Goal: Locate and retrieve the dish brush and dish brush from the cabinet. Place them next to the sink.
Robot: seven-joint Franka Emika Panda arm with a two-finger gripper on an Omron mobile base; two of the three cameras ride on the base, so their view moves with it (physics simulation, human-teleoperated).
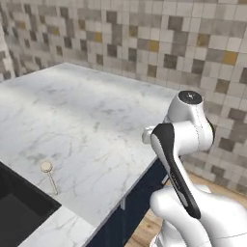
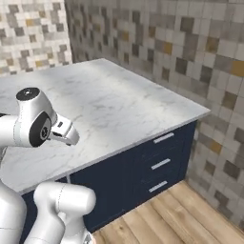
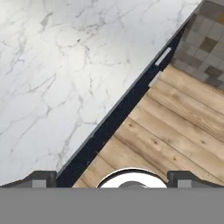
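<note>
The tan brush point(image 1: 48, 174) lay on the bench point(image 1: 87, 120) at the sink's point(image 1: 19, 212) one o'clock edge, looking light, stiff and thin; its handle seemed the best hold. The end effector point(image 3: 111, 177) stood released, empty, over the bench edge.

One brush point(image 1: 48, 174), pale wood, lying on bench point(image 1: 82, 120). One marble bench. One black sink point(image 1: 17, 212), partly in view at bench's near left. Three navy drawers point(image 2: 162, 162) stacked in one column, each with one silver handle: three handles point(image 2: 163, 138). Two tiled walls point(image 2: 157, 43) meeting at one corner. One plank floor point(image 2: 181, 217). One arm point(image 1: 183, 159). One claw point(image 3: 113, 180), two finger tips point(image 3: 40, 178) showing, set wide apart.
</note>
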